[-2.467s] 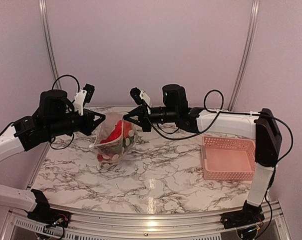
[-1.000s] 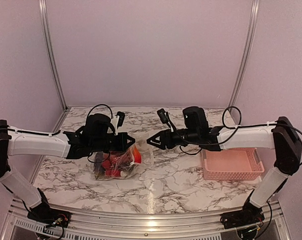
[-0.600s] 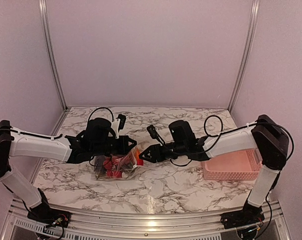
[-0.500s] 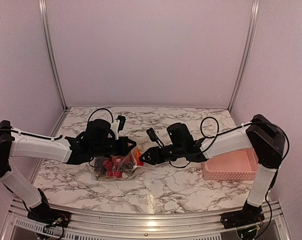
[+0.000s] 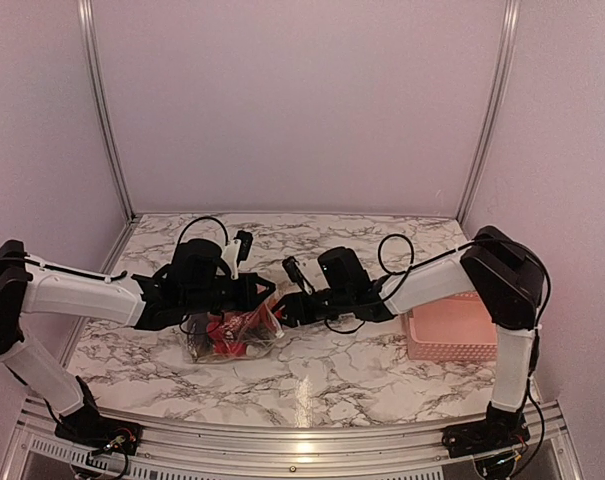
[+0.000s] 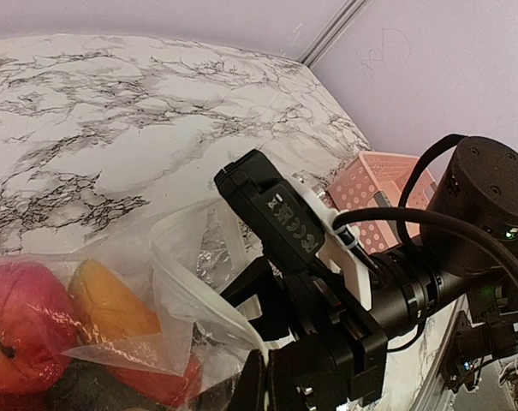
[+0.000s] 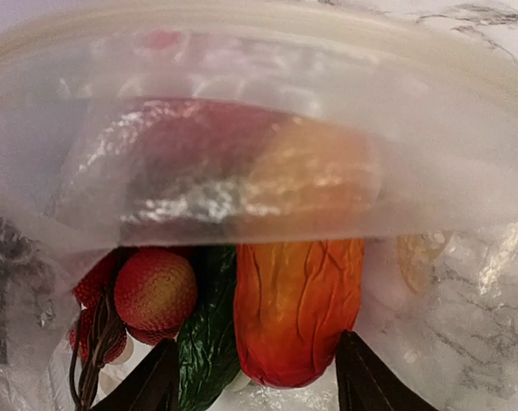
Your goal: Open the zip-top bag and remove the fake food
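Note:
The zip-top bag [image 5: 230,333] lies on the marble table, its mouth turned to the right. My left gripper [image 5: 269,292] is shut on the bag's upper rim [image 6: 199,295], pinching it between its fingertips [image 6: 265,366]. My right gripper [image 5: 282,307] is open, and its tips reach into the bag's mouth. In the right wrist view the fake food shows inside: an orange-red piece [image 7: 297,308] lies between the spread fingers [image 7: 151,385], without contact that I can see. Beside it are a dark green piece [image 7: 205,347] and a bumpy red fruit [image 7: 154,291]. A fold of bag film [image 7: 241,171] hangs above them.
The pink slotted basket [image 5: 452,338] stands at the right, partly behind the right forearm. Bare marble table [image 5: 332,385] lies in front of the arms. The two wrists are very close together over the bag's mouth.
The bag has come down from mid-air onto the table. The right gripper has come down at the bag's mouth and has opened wider. The left gripper keeps its hold.

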`<act>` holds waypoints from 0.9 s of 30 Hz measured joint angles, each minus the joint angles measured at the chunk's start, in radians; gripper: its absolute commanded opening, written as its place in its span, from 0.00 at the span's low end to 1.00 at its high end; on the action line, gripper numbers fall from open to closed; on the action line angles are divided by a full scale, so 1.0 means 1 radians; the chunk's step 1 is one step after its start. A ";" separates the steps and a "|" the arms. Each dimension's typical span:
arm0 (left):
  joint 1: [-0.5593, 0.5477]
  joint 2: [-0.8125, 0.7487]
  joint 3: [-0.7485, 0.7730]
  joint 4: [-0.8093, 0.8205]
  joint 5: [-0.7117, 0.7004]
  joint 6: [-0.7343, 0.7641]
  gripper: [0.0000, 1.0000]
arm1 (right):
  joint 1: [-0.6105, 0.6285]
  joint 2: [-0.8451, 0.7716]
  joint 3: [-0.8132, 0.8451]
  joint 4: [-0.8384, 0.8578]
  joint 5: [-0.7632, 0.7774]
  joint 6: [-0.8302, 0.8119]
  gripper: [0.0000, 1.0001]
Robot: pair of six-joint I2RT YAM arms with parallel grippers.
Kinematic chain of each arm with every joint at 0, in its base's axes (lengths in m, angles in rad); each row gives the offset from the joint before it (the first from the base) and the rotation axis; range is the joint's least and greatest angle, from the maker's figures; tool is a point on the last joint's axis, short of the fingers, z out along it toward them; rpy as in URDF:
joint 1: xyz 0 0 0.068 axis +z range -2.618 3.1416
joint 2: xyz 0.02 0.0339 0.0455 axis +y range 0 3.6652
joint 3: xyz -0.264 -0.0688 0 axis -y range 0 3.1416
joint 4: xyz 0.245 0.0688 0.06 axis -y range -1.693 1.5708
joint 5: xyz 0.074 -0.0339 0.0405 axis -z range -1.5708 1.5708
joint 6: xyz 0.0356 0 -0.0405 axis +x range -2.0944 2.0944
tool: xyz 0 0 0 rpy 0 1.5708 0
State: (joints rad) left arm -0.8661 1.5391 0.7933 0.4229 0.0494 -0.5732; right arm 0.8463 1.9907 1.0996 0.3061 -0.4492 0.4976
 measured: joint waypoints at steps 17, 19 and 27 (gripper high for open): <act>0.000 0.041 0.000 0.022 0.007 0.004 0.00 | 0.020 0.119 0.136 -0.060 0.101 -0.022 0.58; 0.000 0.042 0.000 0.022 0.007 0.005 0.00 | 0.023 0.119 0.136 -0.068 0.111 -0.028 0.51; 0.000 0.045 0.000 0.022 0.005 0.012 0.00 | 0.025 0.079 0.108 -0.088 0.139 -0.054 0.33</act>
State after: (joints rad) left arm -0.8658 1.5837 0.7937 0.4446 0.0544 -0.5613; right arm 0.8715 2.0697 1.2076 0.2180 -0.3099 0.4438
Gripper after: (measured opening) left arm 0.014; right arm 0.418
